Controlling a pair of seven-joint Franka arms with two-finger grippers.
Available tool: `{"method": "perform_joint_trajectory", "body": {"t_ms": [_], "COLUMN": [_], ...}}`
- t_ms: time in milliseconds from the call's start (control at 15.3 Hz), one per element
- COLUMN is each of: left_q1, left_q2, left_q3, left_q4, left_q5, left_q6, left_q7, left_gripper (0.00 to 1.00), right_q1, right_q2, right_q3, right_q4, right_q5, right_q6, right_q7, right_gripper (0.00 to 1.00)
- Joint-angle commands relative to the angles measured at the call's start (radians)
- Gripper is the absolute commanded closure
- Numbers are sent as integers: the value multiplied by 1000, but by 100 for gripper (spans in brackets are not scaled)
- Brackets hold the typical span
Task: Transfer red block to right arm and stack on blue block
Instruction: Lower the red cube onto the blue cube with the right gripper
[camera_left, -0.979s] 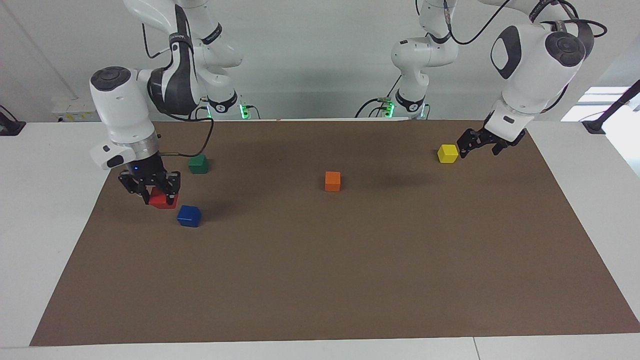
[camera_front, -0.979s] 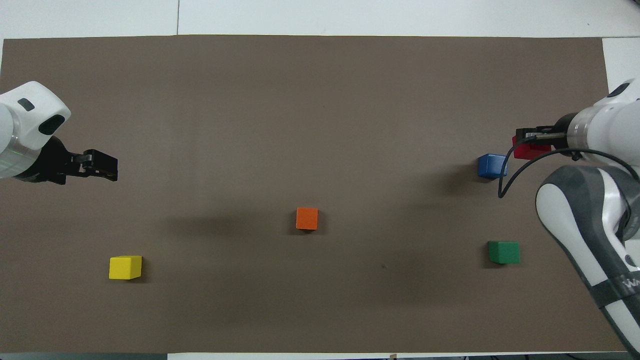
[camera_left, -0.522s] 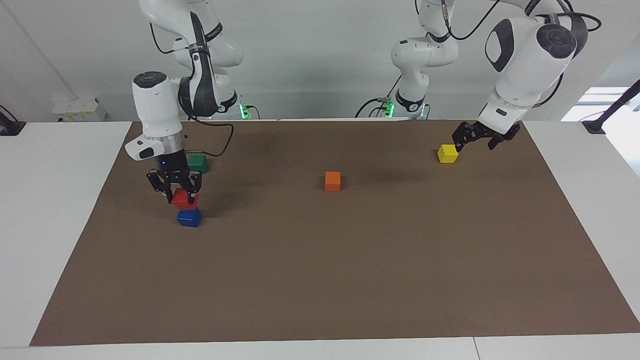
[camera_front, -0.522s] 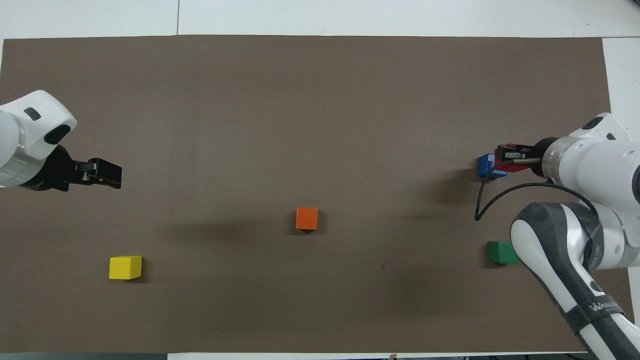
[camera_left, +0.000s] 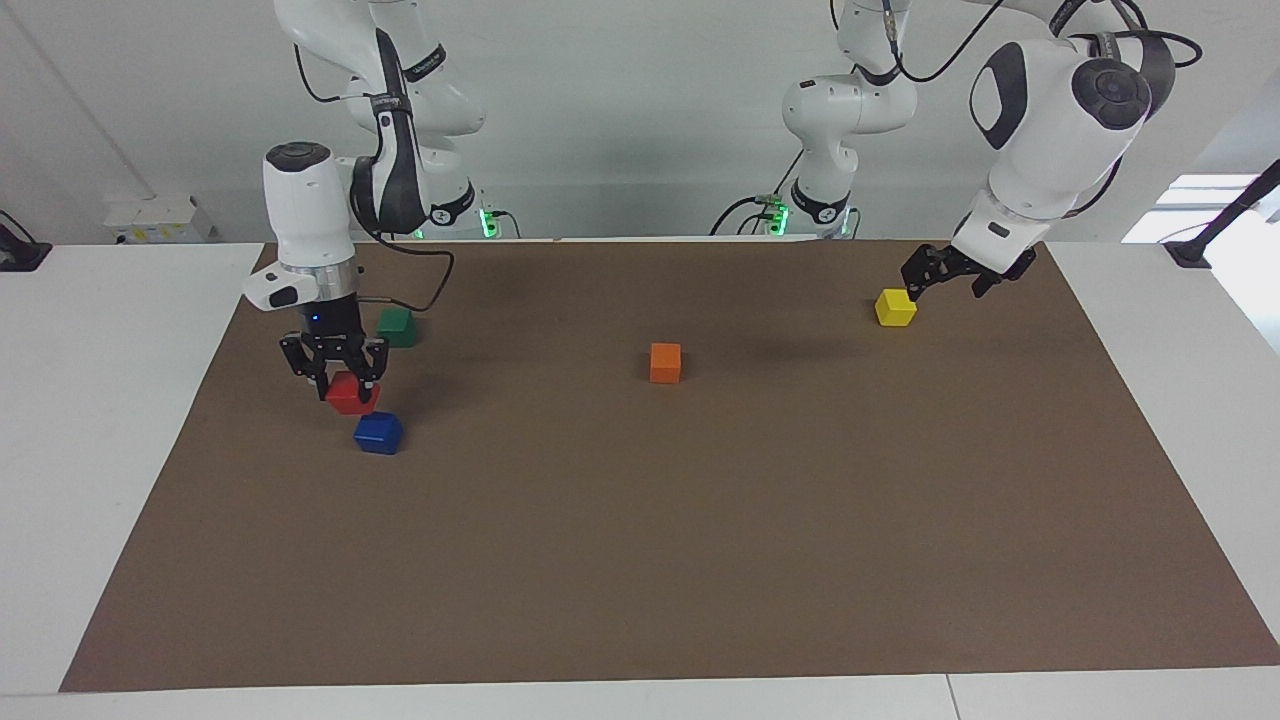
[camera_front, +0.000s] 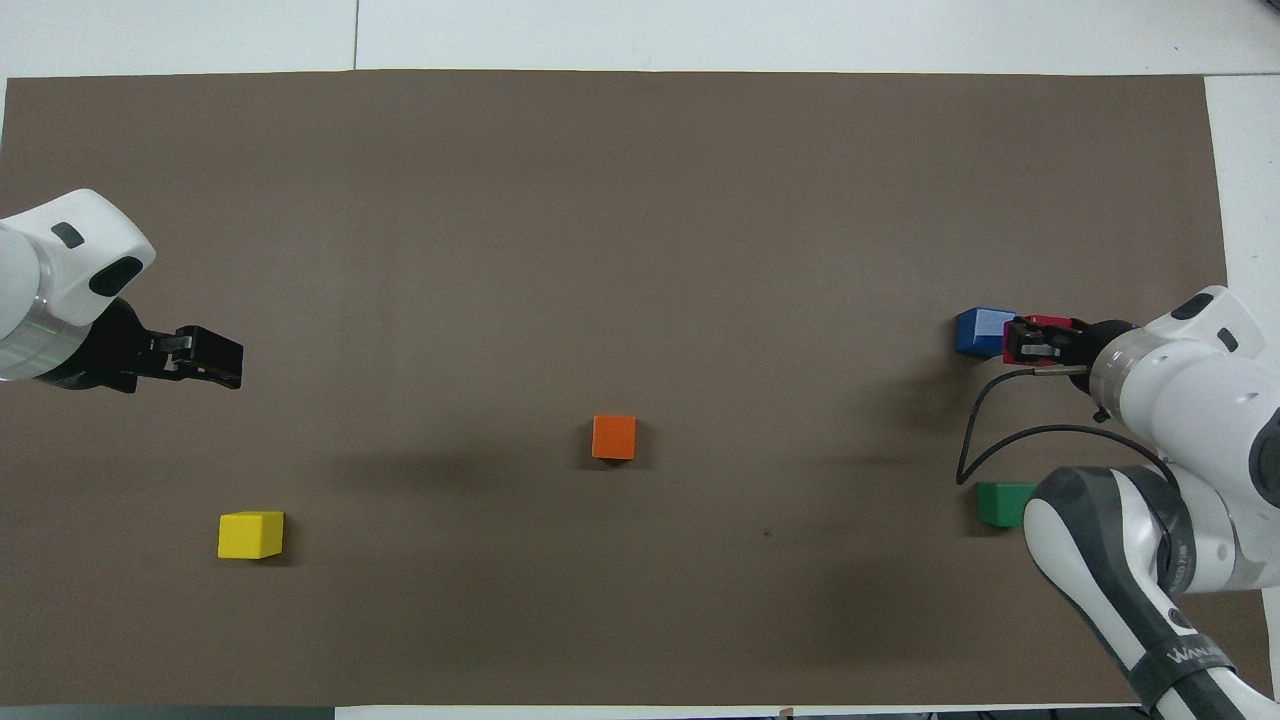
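Since a moment ago the right claw (camera_left: 336, 381), clenched on the red block (camera_left: 350, 394), drifted to about eleven o'clock of the blue block (camera_left: 378, 433), seemingly above it; light, rigid cube, best pinched across flat faces, while the left claw (camera_left: 938, 279) waits released.

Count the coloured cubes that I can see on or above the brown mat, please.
5. The red block is held by the right tool beside the blue block; the green cube, orange cube and yellow cube lie on the mat. None seems hidden.

Robotics lab, two white arms (camera_left: 310, 210), brown-matted table (camera_left: 700, 560)
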Motion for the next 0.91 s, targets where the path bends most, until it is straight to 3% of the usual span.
{"method": "perform_joint_trajectory", "body": {"t_ms": [0, 261, 457, 588, 849], "left_q1": [-32, -23, -29, -20, -21], "left_q2": [-21, -10, 26, 30, 25], "left_q3": [12, 12, 12, 12, 15], "left_q4": [-7, 35, 127, 124, 167], "left_q5": [14, 15, 15, 12, 11], "left_q6": [-3, 6, -35, -21, -11], "left_q7": [-34, -19, -19, -31, -25], "left_gripper": [0, 0, 0, 0, 0], "right_q1": [-14, -14, -14, -13, -3], "right_q2": [24, 85, 102, 116, 119], "right_q3": [5, 3, 3, 5, 7], "right_q4": [11, 53, 73, 110, 133], "right_q5": [-32, -46, -167, -258, -269], "right_q6": [10, 4, -30, -97, -114], "right_q7": [54, 92, 199, 293, 317], "right_gripper": [100, 100, 100, 100, 100]}}
